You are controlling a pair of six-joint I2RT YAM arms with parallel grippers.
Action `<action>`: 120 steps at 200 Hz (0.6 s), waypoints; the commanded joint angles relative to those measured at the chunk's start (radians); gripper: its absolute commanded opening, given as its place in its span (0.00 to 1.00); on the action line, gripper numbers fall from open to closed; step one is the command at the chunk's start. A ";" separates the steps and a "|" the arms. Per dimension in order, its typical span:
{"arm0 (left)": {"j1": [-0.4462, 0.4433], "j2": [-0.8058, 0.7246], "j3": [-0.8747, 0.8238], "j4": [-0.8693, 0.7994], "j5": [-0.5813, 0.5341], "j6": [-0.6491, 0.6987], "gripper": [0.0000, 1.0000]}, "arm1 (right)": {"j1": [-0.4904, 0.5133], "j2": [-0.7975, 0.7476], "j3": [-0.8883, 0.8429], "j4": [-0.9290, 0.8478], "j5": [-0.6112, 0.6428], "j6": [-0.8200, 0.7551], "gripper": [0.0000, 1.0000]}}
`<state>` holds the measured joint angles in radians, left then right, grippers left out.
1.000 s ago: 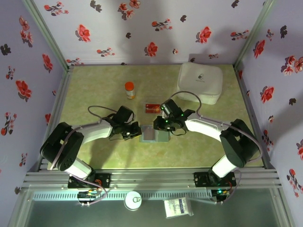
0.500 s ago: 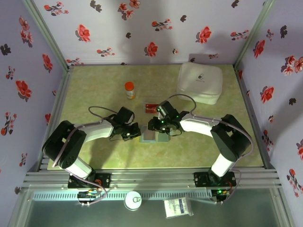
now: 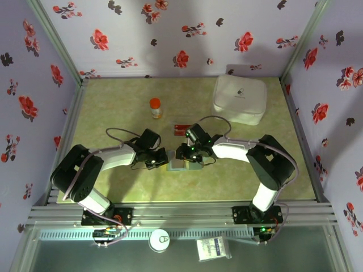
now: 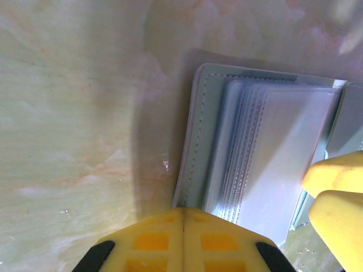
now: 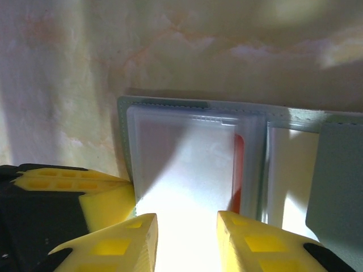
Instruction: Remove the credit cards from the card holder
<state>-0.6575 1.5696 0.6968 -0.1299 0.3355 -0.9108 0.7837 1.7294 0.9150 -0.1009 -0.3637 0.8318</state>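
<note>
Over the last second the right arm folds tighter at its elbow and the right gripper [image 3: 182, 154] slides left along the table. It now covers more of the card holder [image 3: 187, 165] than before. The left gripper [image 3: 161, 161] sits where it was half a second ago, at the holder's left edge.

The holder lies open on the table in front of the two arms, between their grippers. In the left wrist view the left fingers are pressed together with no gap, their tips at the holder's stitched border. Whether they pinch the cover cannot be told. In the right wrist view the right fingers [image 5: 136, 238] are spread apart over the clear sleeves [image 5: 187, 158].

There is one holder. One red card [image 3: 182, 130] lies loose on the table just behind the grippers. The red edge of a second card [image 5: 239, 170] shows inside a sleeve. There is also one orange-capped bottle [image 3: 155, 107] toward the back left and one white rounded case [image 3: 240, 99] at the back right.

The table [image 3: 113, 113] has a pale green marbled top. The walls [image 3: 170, 45] around it are lilac, printed with red and dark flowers, and metal rails frame the corners and the near edge.
</note>
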 commanded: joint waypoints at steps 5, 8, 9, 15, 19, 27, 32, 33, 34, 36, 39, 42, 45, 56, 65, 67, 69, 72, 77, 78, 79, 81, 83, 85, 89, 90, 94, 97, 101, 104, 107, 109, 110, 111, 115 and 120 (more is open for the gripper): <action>-0.008 -0.011 -0.021 -0.017 -0.027 -0.015 0.05 | 0.007 0.025 0.014 -0.006 0.004 0.006 0.32; -0.008 -0.012 -0.019 -0.017 -0.026 -0.014 0.05 | 0.008 0.026 0.016 -0.010 0.007 0.004 0.32; -0.008 -0.011 -0.019 -0.017 -0.026 -0.014 0.05 | 0.008 0.026 0.016 -0.011 0.009 0.004 0.32; -0.008 -0.010 -0.016 -0.020 -0.024 -0.013 0.05 | 0.008 0.024 0.019 -0.024 0.019 0.000 0.31; -0.008 -0.012 -0.015 -0.022 -0.025 -0.014 0.05 | 0.007 0.023 0.023 -0.034 0.026 -0.005 0.31; -0.008 -0.013 -0.014 -0.028 -0.028 -0.010 0.05 | 0.007 0.018 0.028 -0.059 0.047 -0.013 0.31; -0.008 -0.015 -0.014 -0.032 -0.032 -0.010 0.05 | 0.007 0.015 0.030 -0.075 0.060 -0.019 0.31; -0.008 -0.014 -0.014 -0.032 -0.032 -0.010 0.05 | 0.006 0.014 0.031 -0.078 0.063 -0.020 0.31; -0.008 -0.014 -0.013 -0.033 -0.033 -0.010 0.05 | 0.007 0.013 0.031 -0.080 0.065 -0.021 0.31; -0.008 -0.015 -0.012 -0.034 -0.034 -0.010 0.05 | 0.008 0.011 0.031 -0.085 0.069 -0.023 0.31; -0.009 -0.016 -0.011 -0.036 -0.033 -0.010 0.05 | 0.008 0.007 0.033 -0.094 0.075 -0.025 0.31; -0.009 -0.015 -0.010 -0.037 -0.034 -0.010 0.05 | 0.008 0.004 0.033 -0.101 0.081 -0.029 0.31; -0.008 -0.014 -0.010 -0.038 -0.035 -0.008 0.05 | 0.008 0.002 0.033 -0.106 0.086 -0.031 0.31; -0.008 -0.012 -0.006 -0.045 -0.033 -0.005 0.05 | 0.008 -0.010 0.031 -0.119 0.097 -0.038 0.30; -0.008 -0.012 -0.004 -0.047 -0.037 -0.002 0.05 | 0.008 -0.016 0.033 -0.128 0.104 -0.043 0.30; -0.009 -0.012 -0.004 -0.047 -0.036 -0.002 0.05 | 0.008 -0.017 0.032 -0.130 0.106 -0.044 0.30; -0.008 -0.012 -0.003 -0.047 -0.038 -0.002 0.05 | 0.008 -0.017 0.033 -0.131 0.106 -0.045 0.30; -0.009 -0.011 -0.002 -0.047 -0.039 -0.005 0.05 | 0.008 -0.017 0.034 -0.133 0.107 -0.046 0.30; -0.008 -0.010 -0.001 -0.047 -0.038 -0.004 0.05 | 0.007 -0.018 0.034 -0.135 0.107 -0.049 0.30; -0.008 -0.010 0.000 -0.048 -0.037 -0.004 0.05 | 0.007 -0.018 0.035 -0.136 0.106 -0.049 0.30; -0.008 -0.010 0.001 -0.048 -0.037 -0.004 0.05 | 0.006 -0.018 0.035 -0.136 0.106 -0.049 0.30; -0.008 -0.008 0.002 -0.048 -0.036 -0.005 0.05 | 0.007 -0.018 0.036 -0.138 0.106 -0.049 0.30; -0.009 -0.007 0.003 -0.047 -0.035 -0.004 0.05 | 0.008 -0.018 0.036 -0.138 0.105 -0.051 0.30; -0.008 -0.007 0.004 -0.048 -0.034 -0.004 0.05 | 0.008 -0.017 0.037 -0.138 0.105 -0.051 0.30; -0.009 -0.007 0.006 -0.049 -0.033 -0.005 0.05 | 0.007 -0.015 0.037 -0.137 0.102 -0.051 0.30; -0.010 -0.007 0.007 -0.049 -0.033 -0.005 0.05 | 0.008 -0.014 0.037 -0.136 0.101 -0.051 0.30; -0.009 -0.009 0.008 -0.050 -0.033 -0.004 0.05 | 0.008 -0.013 0.037 -0.134 0.098 -0.051 0.30; -0.009 -0.008 0.008 -0.049 -0.033 -0.004 0.05 | 0.008 -0.012 0.036 -0.131 0.097 -0.052 0.30; -0.008 -0.012 0.009 -0.050 -0.035 -0.004 0.05 | 0.008 -0.009 0.037 -0.131 0.095 -0.052 0.30; -0.009 -0.012 0.010 -0.050 -0.036 -0.006 0.05 | 0.008 -0.008 0.037 -0.129 0.095 -0.051 0.30; -0.009 -0.016 0.009 -0.051 -0.038 -0.006 0.05 | 0.008 -0.005 0.038 -0.129 0.094 -0.051 0.30; -0.008 -0.018 0.011 -0.051 -0.038 -0.007 0.05 | 0.008 -0.005 0.038 -0.128 0.094 -0.051 0.30; -0.008 -0.019 0.011 -0.051 -0.038 -0.007 0.05 | 0.008 -0.005 0.038 -0.128 0.093 -0.050 0.30; -0.009 -0.020 0.011 -0.051 -0.038 -0.007 0.05 | 0.007 -0.005 0.038 -0.127 0.093 -0.051 0.30; -0.008 -0.022 0.012 -0.050 -0.038 -0.009 0.05 | 0.007 -0.003 0.037 -0.125 0.090 -0.050 0.30; -0.009 -0.028 0.013 -0.051 -0.038 -0.010 0.05 | 0.008 -0.004 0.036 -0.123 0.088 -0.049 0.30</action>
<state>-0.6594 1.5677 0.6968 -0.1314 0.3313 -0.9108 0.7856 1.7332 0.9329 -0.1856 -0.2943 0.8009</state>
